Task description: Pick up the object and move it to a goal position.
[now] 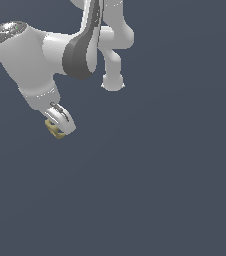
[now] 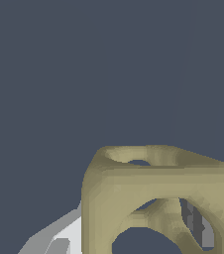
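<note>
The object (image 1: 54,129) is a tiny tan-yellow block with round holes, seen at the exterior view's left beneath the white arm. My gripper (image 1: 60,127) is shut on it, the white fingers (image 1: 64,118) clamped on its sides. In the wrist view the object (image 2: 153,183) fills much of the picture from very close, its holes showing the dark ground through them, with a white finger (image 2: 67,233) beside it and a grey part of the other finger showing through a hole. No goal marker shows in either view.
The white arm (image 1: 40,55) reaches in from the top of the exterior view, its base link (image 1: 112,75) standing further back. A plain dark blue-grey ground lies all around.
</note>
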Robot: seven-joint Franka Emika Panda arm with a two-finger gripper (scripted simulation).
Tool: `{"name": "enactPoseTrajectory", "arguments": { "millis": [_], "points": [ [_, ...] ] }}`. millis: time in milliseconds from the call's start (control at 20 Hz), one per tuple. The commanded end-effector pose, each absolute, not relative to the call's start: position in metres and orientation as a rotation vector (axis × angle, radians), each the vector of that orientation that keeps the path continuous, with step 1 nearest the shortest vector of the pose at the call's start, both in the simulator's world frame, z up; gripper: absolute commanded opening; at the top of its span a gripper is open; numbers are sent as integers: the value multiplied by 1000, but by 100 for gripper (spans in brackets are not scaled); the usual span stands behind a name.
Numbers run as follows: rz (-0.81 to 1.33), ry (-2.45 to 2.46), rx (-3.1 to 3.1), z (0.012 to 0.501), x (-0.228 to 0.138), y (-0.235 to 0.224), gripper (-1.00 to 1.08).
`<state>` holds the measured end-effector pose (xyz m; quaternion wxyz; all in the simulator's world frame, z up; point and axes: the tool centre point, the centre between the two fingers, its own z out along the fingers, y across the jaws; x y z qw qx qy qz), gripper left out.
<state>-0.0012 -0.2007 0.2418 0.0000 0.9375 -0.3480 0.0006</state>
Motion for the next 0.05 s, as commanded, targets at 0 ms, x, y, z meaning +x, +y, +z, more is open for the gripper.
{"name": "enactPoseTrajectory", "arguments": {
  "millis": [0],
  "points": [
    [0, -1090, 2946, 241, 0, -199, -100]
  ]
}}
